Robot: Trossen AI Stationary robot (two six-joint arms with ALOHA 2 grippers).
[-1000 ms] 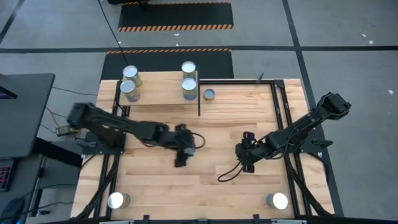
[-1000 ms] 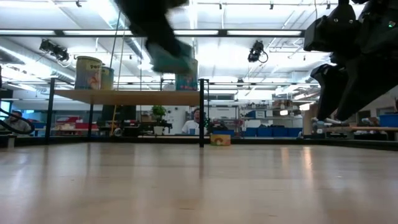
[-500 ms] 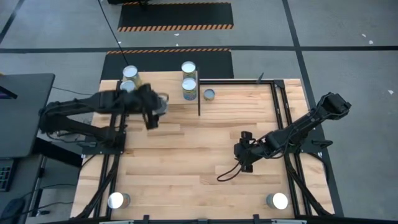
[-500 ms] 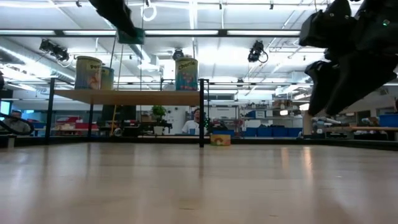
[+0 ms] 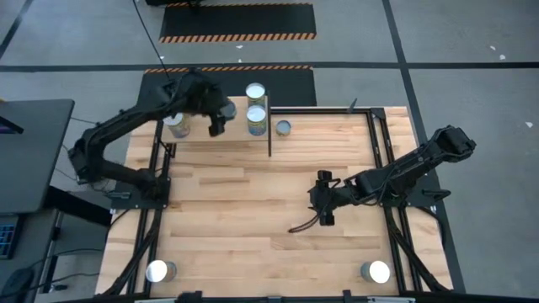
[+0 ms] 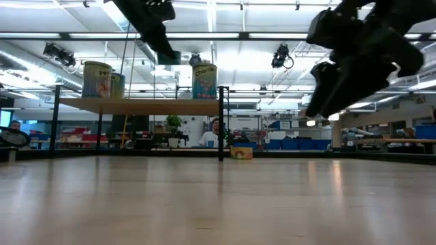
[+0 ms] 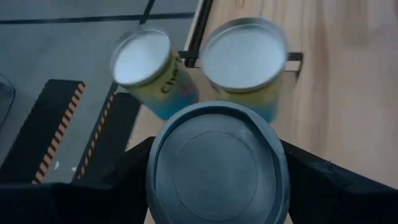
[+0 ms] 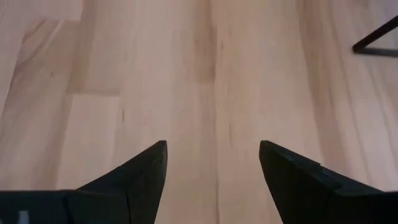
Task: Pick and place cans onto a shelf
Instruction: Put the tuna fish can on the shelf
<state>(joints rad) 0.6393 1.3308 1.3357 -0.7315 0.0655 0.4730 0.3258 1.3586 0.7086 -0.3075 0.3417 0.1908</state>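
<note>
Left jaws clamping can point(image 7: 217, 168), above shelf point(image 5: 227, 128)

A butcher-block worktop point(image 5: 253, 227) stands on a grey concrete floor point(image 5: 472, 50) crossed by dark lines. Two black mats point(image 5: 237, 21) edged with orange-and-black hazard stripes lie on the floor beyond it. A dark desk point(image 5: 29, 151) sits beside the worktop's left side. In the low view, a large hall opens behind, with long strip lights point(image 6: 272, 35) along a white ceiling, blue bins point(image 6: 293, 143) on distant racks, and a seated person point(image 6: 215, 133) far off.
</note>
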